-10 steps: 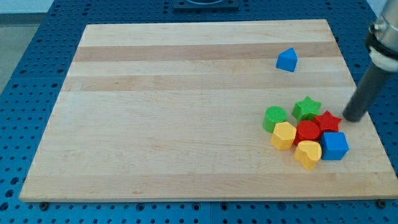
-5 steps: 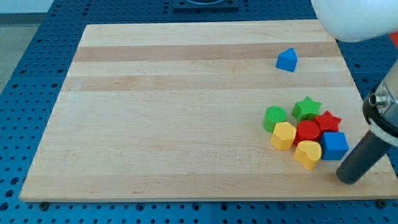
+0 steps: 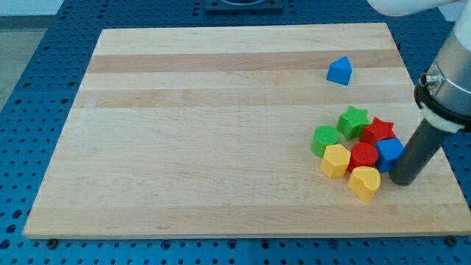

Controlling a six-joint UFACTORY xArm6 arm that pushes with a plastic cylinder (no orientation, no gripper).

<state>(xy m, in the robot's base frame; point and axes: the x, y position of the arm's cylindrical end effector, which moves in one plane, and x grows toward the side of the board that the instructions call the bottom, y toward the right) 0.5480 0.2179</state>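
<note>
- Tip (image 3: 404,179) against the blue cube (image 3: 389,152), on its lower right side.
- Red star (image 3: 379,130), red cylinder (image 3: 363,156), yellow heart (image 3: 363,182) clustered alongside (no jaws, bare rod).

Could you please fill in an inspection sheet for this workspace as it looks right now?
Surface: wooden board on blue perforated table.
Things: my tip against blue cube; red star, green star, red block, green block, yellow block, yellow heart clustered.
Clutter: blue triangle apart, toward the view's top.
Grippers: none; rod only.
Cables: nothing seen.
Surroundings: dark fixture at the view's top.
</note>
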